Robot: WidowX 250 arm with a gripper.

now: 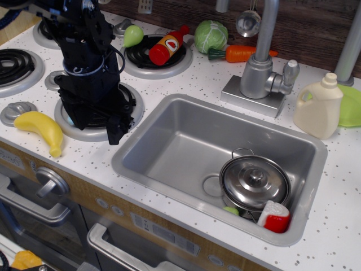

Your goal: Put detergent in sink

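Observation:
The detergent [318, 107], a cream-white jug bottle with a side handle and round cap, stands upright on the counter just past the sink's right rim. The sink [169, 141] is a silver rectangular basin in the middle of the counter. My gripper [97, 129] is black and hangs over the front stove burner [70, 127] to the left of the sink, far from the detergent. Its jaws look apart and hold nothing.
In the sink's right front corner sit a lidded steel pot [255, 180] and a red-and-white toy piece [274, 216]. A faucet [260, 68] stands behind the sink. A ketchup bottle [167, 46], cabbage [211, 35], carrot [242, 53], banana [40, 130] and green plate [351, 107] lie around.

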